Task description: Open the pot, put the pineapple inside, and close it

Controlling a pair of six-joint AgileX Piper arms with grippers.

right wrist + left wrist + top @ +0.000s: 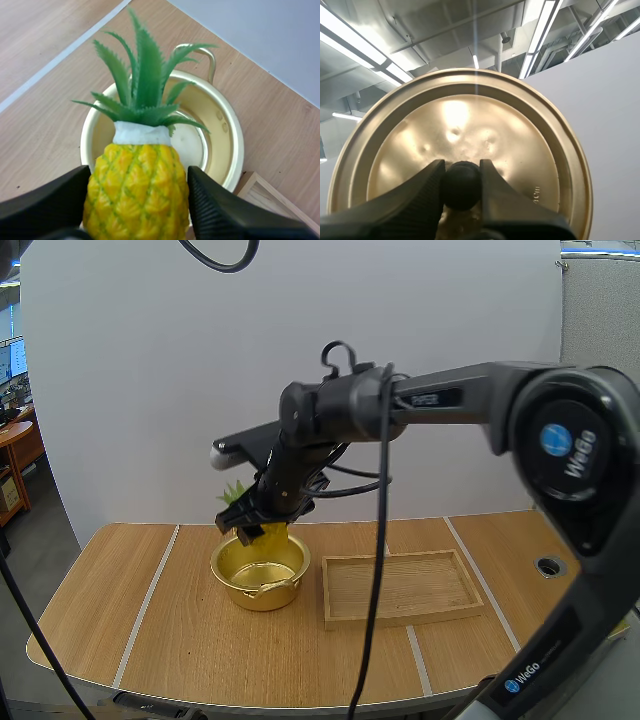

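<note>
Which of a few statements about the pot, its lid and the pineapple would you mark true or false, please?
1. The right gripper holds the pineapple over the open gold pot. True.
2. The lid sits on the pot. False: the left gripper pinches the lid's black knob.
3. The wooden tray lies on the table beside the pot. True.
4. The pineapple lies in the tray. False: it is between the right gripper's fingers.
</note>
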